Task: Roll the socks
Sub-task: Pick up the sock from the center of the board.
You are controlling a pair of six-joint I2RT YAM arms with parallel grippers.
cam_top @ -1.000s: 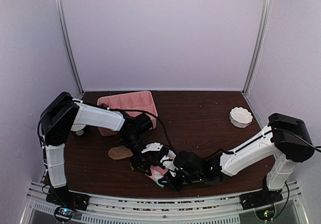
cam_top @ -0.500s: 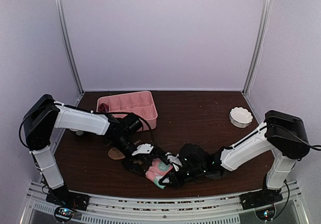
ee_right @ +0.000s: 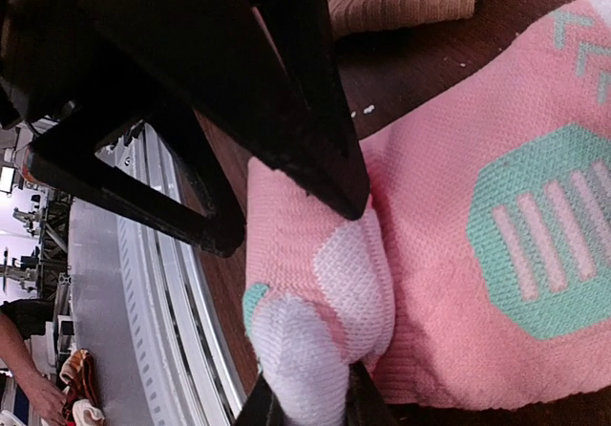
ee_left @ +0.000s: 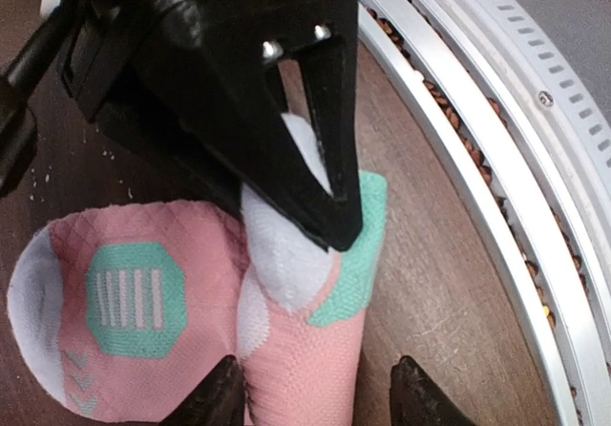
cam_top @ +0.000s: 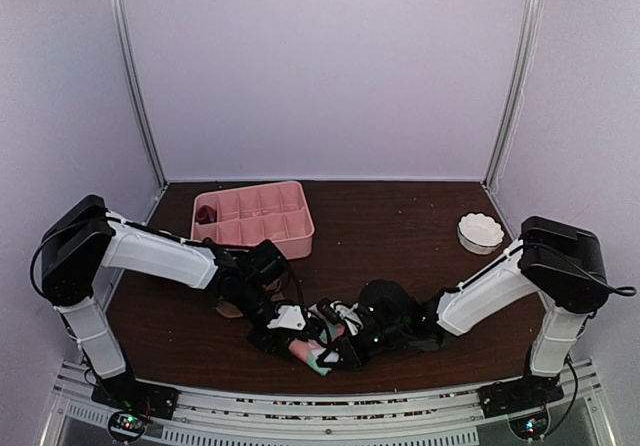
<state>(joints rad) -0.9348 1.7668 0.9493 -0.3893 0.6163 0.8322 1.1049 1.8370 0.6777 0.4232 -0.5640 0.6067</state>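
Near the front edge of the table [cam_top: 400, 231], a white fold of the pink socks [ee_left: 200, 244] is pinched tight by the right gripper [ee_right: 310, 399], apparently to anchor the roll, while the left gripper [ee_left: 317, 397] is spread astride the fabric, with nothing yet grasped.

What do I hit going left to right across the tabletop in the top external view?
pink tray → pink sock → white bowl. Left out: tan sock, which sits within the tray's left-right span.
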